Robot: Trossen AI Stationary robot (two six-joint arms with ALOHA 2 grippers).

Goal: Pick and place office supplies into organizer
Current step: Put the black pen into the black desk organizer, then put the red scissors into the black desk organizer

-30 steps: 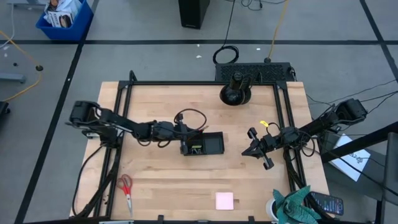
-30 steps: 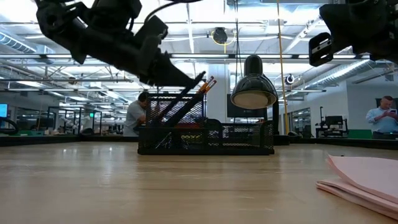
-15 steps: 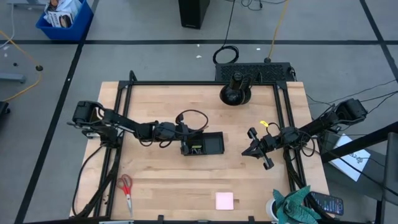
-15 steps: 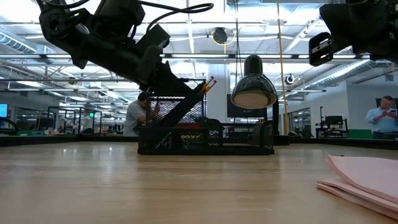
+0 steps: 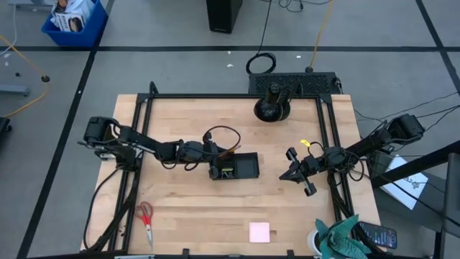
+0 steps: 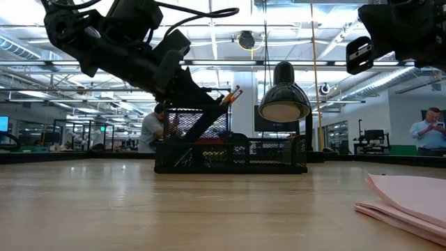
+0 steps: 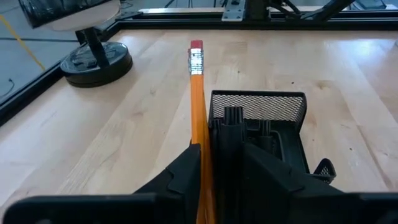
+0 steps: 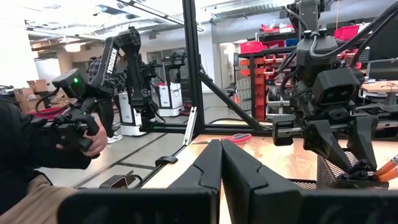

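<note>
The organizer (image 5: 240, 167) is a black mesh tray at the table's middle, also seen in the low view (image 6: 230, 157). Orange pencils (image 8: 387, 167) lean in its tall left compartment. My left gripper (image 5: 213, 157) hangs over that left end, opening around an orange pencil (image 7: 198, 99). My right gripper (image 5: 295, 173) is shut and holds nothing, right of the organizer. Red-handled scissors (image 5: 146, 219) lie flat near the table's near left corner. The pink sticky-note pad (image 5: 259, 232) lies flat by the near edge. My left gripper has the orange pencil's shaft (image 7: 199, 146) loosely between its two fingers (image 7: 184, 175). The pencil runs along the fingers, and its eraser end (image 7: 196, 51) sticks out ahead of them. It is tilted, slanting up over the organizer's left compartment (image 7: 257, 107). The fingers hide its other end.
A desk lamp on a round black stand (image 5: 272, 108) is at the far edge. A teal cloth (image 5: 343, 237) lies at the near right corner. A black frame (image 5: 144, 129) runs along the table's sides. Bare wood lies between organizer and near edge.
My left arm has lowered slightly above the organizer's left end, now opening around the pencil. The pencil's raised end stays over the tall compartment. My right arm has kept still.
</note>
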